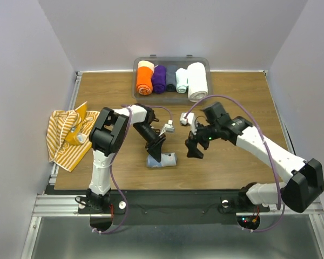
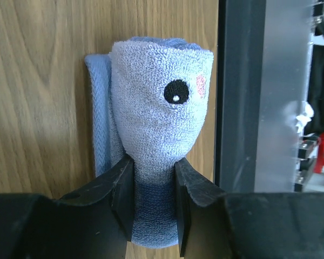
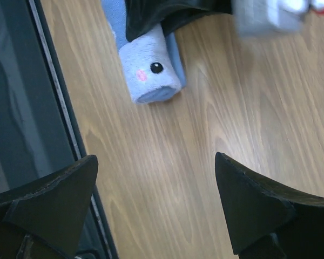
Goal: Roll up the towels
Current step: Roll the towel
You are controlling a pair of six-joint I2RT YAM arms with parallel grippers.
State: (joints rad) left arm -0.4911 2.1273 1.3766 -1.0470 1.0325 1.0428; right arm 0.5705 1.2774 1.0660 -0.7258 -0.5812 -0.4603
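Observation:
The pale blue towel (image 1: pixel 163 161) lies rolled near the table's front edge, with an embroidered eye and pink cheek on it (image 2: pixel 157 118). My left gripper (image 1: pixel 155 149) is shut on one end of the roll, its black fingers (image 2: pixel 122 189) squeezing the cloth from both sides (image 2: pixel 154 186). My right gripper (image 1: pixel 194 149) hangs open just to the right of the roll, apart from it, with only bare wood between its jaws (image 3: pixel 155 164). In the right wrist view the roll (image 3: pixel 151 73) shows ahead of it. The yellow-orange-and-white striped towel (image 1: pixel 69 133) lies crumpled at the table's left edge.
A clear bin (image 1: pixel 200 62) at the back holds an orange roll (image 1: pixel 144 80), a purple roll (image 1: pixel 159 79), a dark one, a pale one and a thick white roll (image 1: pixel 197 81). The black front rail (image 2: pixel 237 97) runs right beside the blue roll.

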